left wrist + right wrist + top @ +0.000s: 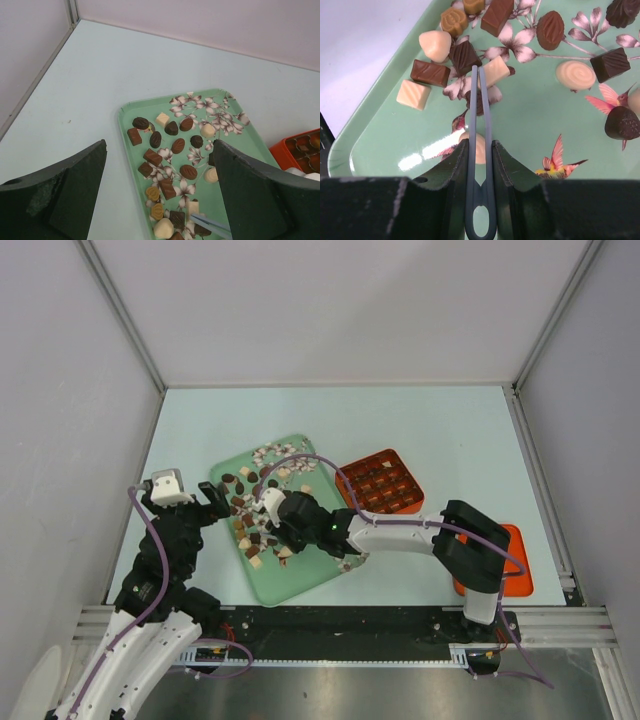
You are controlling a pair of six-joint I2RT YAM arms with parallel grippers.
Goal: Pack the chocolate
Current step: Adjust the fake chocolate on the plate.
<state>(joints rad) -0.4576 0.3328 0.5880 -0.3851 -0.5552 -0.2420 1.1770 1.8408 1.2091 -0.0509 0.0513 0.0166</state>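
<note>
Chocolate (550,30) is all loose on the green tray (300,580), none in the orange box (380,482) as far as the views show. Shapes are a real mix: ribbed dark ovals, glossy brown bricks, cream blocks, a swirled cream disc and a couple of caramel-coloured rounds with stamped tops. The tray is smooth and shiny with a flower and hummingbird print. The box looks like hard plastic with a grid of cells.

The top view gives the layout: the box is just right of the tray on the pale blue table (450,440). Only the right wrist view shows the details up close.

The right gripper (480,150) is clamped on thin grey tweezers (481,100), whose tips are nearly together, lying between a dark square and a cream block. Can't tell if they touch either one. The left gripper (159,185) is spread wide and holding nothing, at the tray's left edge.
</note>
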